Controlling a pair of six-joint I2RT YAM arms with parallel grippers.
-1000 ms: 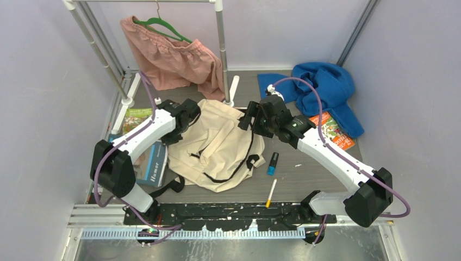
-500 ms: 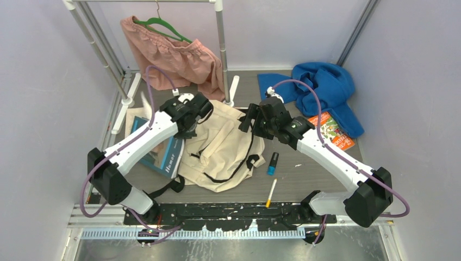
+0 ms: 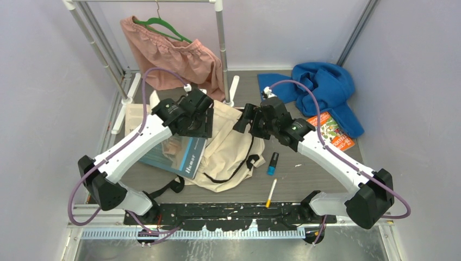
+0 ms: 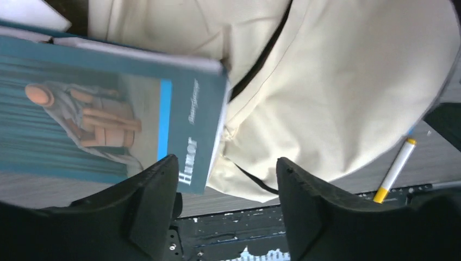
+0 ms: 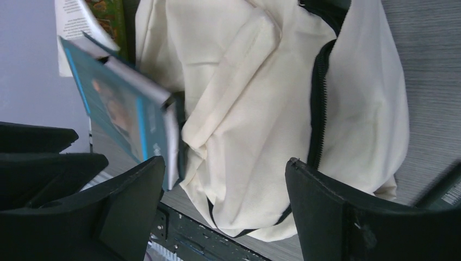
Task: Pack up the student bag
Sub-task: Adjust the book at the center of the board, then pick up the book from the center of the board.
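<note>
The student bag (image 3: 231,147) lies crumpled mid-table, cream with black zipper lines, and also shows in the wrist views (image 4: 326,81) (image 5: 255,109). A teal book (image 3: 173,153) titled "Humor" rests tilted with its right edge over the bag's left side (image 4: 98,119) (image 5: 117,117). My left gripper (image 3: 200,128) hovers above the book and the bag's left part, open, nothing between its fingers (image 4: 225,185). My right gripper (image 3: 243,122) hangs open over the bag's upper right, beside a zipper (image 5: 225,179).
A blue marker (image 3: 272,163) and a yellow-tipped pen (image 3: 271,193) lie right of the bag. An orange book (image 3: 332,130) sits under the blue fleece (image 3: 326,89). A pink garment (image 3: 174,57) hangs on the rack (image 3: 221,54). Another book (image 3: 136,117) lies far left.
My left arm swung right carrying the teal book from the left edge to the bag, then its jaws opened and let the book go. The right gripper barely moved.
</note>
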